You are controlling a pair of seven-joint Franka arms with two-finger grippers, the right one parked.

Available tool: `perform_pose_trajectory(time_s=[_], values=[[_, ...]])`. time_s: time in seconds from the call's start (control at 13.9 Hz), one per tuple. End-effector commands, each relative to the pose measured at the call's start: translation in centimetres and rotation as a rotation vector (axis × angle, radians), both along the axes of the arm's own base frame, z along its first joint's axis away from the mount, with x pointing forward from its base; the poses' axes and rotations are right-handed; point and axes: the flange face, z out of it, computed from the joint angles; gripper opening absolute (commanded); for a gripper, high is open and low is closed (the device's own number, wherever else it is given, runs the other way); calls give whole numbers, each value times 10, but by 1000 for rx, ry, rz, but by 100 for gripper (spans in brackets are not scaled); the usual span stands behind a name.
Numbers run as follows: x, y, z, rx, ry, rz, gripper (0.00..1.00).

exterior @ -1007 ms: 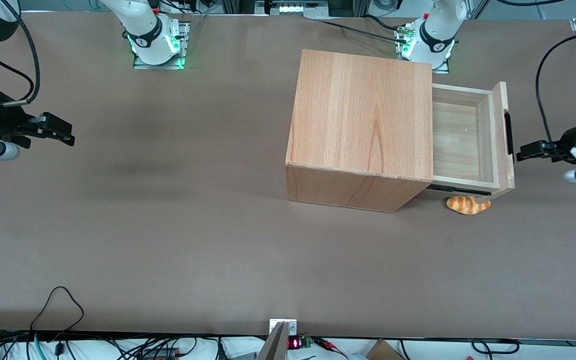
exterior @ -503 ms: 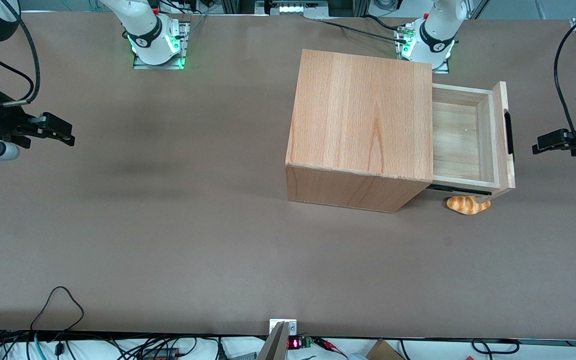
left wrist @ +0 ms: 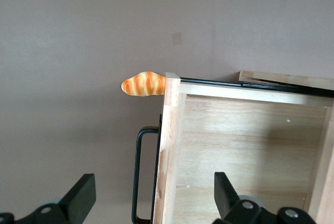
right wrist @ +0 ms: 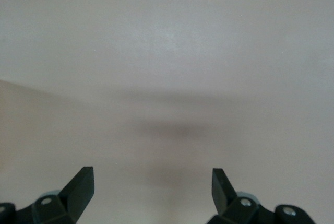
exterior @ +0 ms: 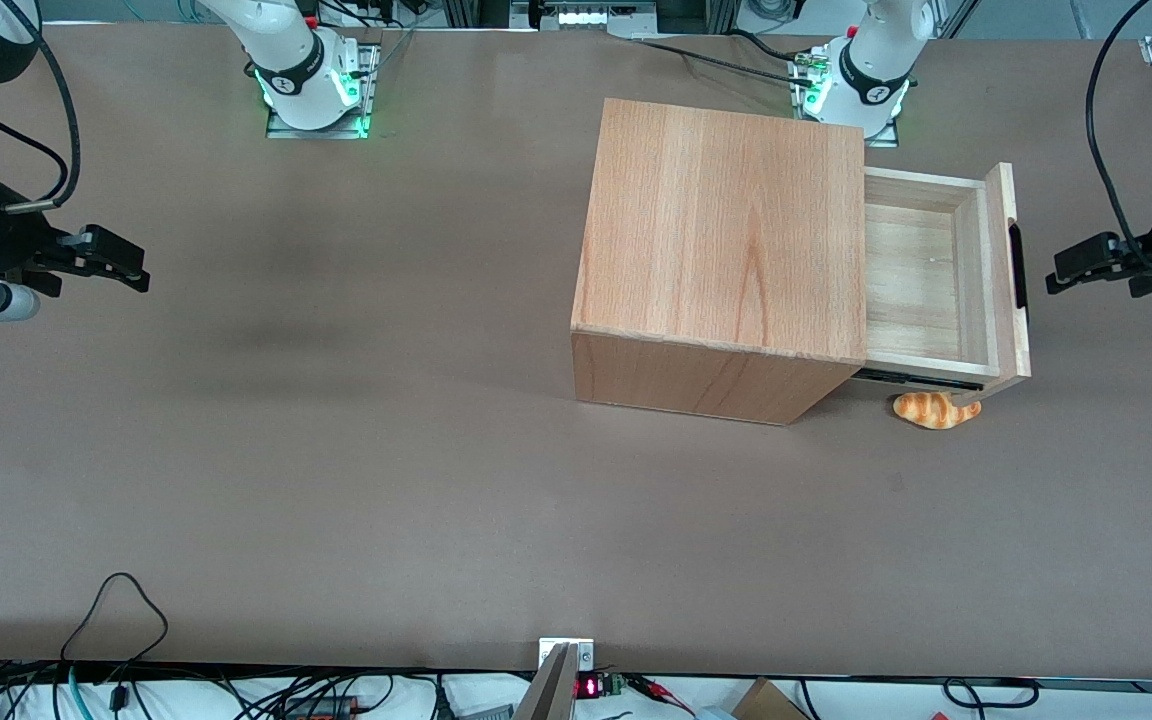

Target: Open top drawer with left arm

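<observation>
Front view shows my gripper again nearer the top drawer than half a second ago, fingers wide and empty. It already stands pulled out of the cabinet, so the opening looks done.

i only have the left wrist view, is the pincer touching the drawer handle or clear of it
observer: Clear of it. From the front, the open pincer hangs beside the black handle, toward the working arm's end of the table, with bare table showing between them.
operator: how far out is the drawer
observer: The top drawer stands partway out of the cabinet, its pale inside showing.
operator: is that bread thing in the way
observer: The bread lies on the table, tucked under the drawer front's corner nearer the front camera, well apart from the pincer.
</observation>
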Motion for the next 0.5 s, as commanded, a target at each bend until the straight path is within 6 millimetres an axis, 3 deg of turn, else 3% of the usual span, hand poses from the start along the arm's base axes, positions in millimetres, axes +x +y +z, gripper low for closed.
perform_pose_trajectory(time_s=[0.0,0.43], values=[[-10,-15,22,27,-18,-13,100],[-24,-23,38,39,-14,-23,100]])
